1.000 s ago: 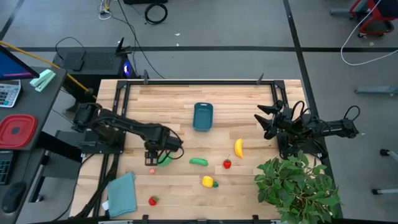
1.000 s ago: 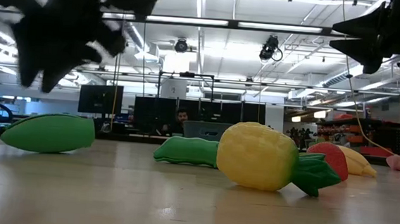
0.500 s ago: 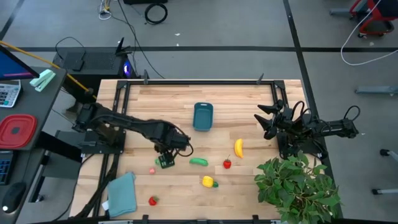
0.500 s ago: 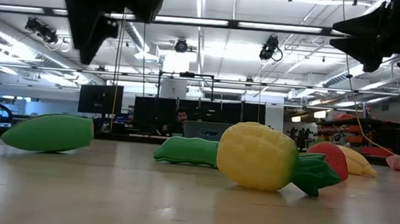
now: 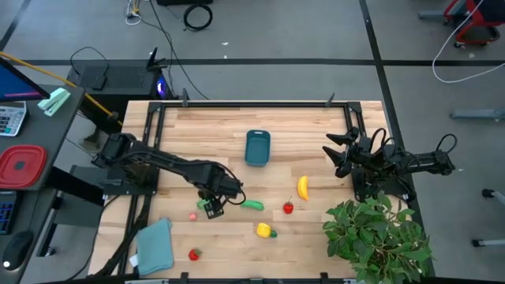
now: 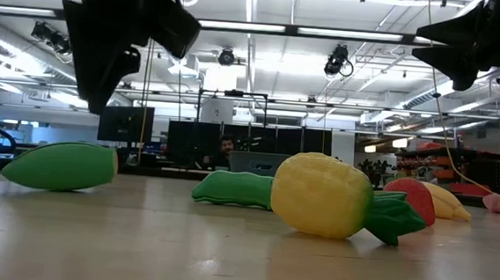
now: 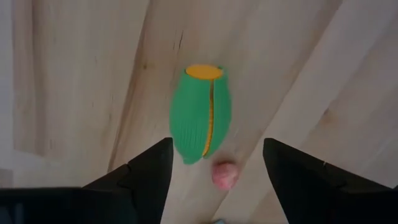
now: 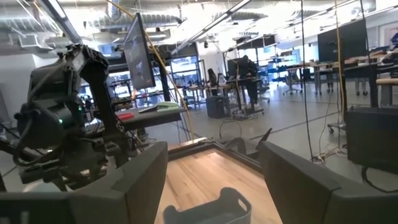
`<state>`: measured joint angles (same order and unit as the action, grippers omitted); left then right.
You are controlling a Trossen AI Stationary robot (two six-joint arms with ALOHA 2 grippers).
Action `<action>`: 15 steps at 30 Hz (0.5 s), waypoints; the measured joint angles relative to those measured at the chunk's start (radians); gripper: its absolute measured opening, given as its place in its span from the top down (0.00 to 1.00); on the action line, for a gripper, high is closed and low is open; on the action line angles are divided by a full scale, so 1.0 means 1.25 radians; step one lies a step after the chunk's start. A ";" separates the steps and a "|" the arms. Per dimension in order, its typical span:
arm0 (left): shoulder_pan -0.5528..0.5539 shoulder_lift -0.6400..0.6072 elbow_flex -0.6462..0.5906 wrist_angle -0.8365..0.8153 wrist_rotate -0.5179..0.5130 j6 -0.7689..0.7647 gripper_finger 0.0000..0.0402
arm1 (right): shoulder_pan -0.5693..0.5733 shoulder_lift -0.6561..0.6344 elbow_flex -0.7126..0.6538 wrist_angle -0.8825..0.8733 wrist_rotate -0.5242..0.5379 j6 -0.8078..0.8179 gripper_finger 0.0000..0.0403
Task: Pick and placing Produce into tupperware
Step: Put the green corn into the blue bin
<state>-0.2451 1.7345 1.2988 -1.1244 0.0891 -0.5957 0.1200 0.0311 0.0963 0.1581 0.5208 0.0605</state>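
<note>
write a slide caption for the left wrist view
Open left gripper above the green leafy piece on the wooden table, a small pink piece lying beside it.

Over the last second the left arm's pincer (image 5: 211,207) has swung across the wooden worktop (image 5: 316,126) away from its left edge, towards the smooth green cucumber-shaped toy (image 5: 252,205). The ribbed green leafy toy with the yellow end (image 7: 200,114) now lies right under it, between its spread fingers (image 7: 146,169), and has not shifted with it
</note>
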 joint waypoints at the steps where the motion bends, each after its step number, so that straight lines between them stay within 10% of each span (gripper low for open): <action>1: 0.000 0.000 -0.008 0.000 0.001 0.005 0.36 | 0.000 0.000 0.000 0.000 -0.001 0.000 0.35; 15: -0.001 0.000 -0.094 0.097 0.004 0.025 0.30 | 0.000 0.000 0.000 -0.003 -0.005 0.013 0.35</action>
<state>-0.2466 1.7348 1.1816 -1.0038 0.0939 -0.5644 0.1204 0.0311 0.0963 0.1542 0.5140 0.0765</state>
